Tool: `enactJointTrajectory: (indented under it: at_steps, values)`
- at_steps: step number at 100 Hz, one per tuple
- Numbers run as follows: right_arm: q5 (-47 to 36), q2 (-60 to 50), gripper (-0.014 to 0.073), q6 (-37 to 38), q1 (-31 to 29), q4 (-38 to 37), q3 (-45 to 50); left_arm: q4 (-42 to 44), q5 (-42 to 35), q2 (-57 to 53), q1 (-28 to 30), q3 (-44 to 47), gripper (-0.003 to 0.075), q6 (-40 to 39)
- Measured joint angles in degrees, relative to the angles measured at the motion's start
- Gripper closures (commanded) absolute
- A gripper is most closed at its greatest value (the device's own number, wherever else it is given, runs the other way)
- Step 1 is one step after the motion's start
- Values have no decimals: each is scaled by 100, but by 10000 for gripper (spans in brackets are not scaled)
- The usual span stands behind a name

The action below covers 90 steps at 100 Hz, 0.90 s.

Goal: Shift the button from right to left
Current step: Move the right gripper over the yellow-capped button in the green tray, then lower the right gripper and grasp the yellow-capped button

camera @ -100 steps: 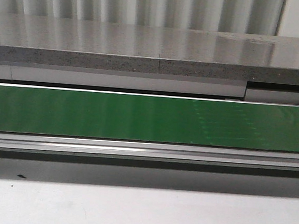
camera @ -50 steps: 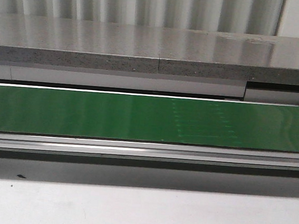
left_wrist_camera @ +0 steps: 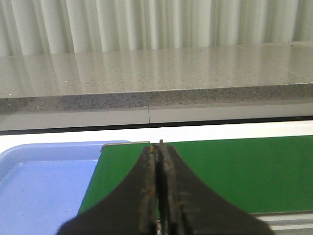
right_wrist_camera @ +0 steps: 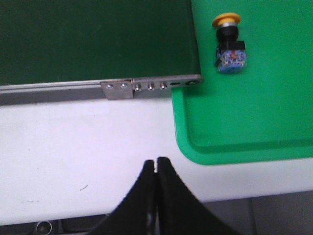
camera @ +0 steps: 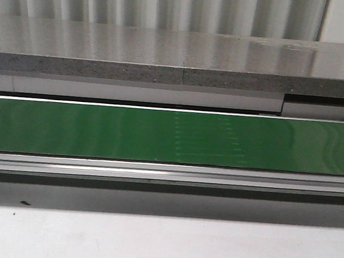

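Left gripper (left_wrist_camera: 159,147): 2 matte black, curved, tapering fingers with worn, brownish-flecked inner edges. Right gripper (right_wrist_camera: 156,161): 2 matching black fingers, cleaner edges.

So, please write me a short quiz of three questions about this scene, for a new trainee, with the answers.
1. True or false: the right gripper holds the button.
2. On what does the button lie? A) green tray B) blue tray C) conveyor belt
3. Fill in: the left gripper is ____ and holds nothing.

Key: 1 false, both grippers are shut and empty; 2 A, the button lies on its side there, yellow cap away from the gripper; 3 shut.
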Motion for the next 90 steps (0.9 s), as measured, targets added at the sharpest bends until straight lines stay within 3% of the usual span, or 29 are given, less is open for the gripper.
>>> enactJointTrajectory:
  at_steps: [8,15,32,39,67,90]
  values:
    - [174,408,603,0,0,0,-185,0,0,0,0,0,741,0]
    - [236,748,502,0,0,0,-343,0,0,0,0,0,741,0]
    - [334,1434,121,0,0,11,-688,0,0,0,0,0,741,0]
    - [337,1693,36,0,0,22,-816,0,0,0,0,0,741,0]
    - [347,2720,34,0,-12,40,-1403,0,0,0,0,0,741,0]
    - [335,3458,34,0,-696,68,-2002,0,0,0,0,0,741,0]
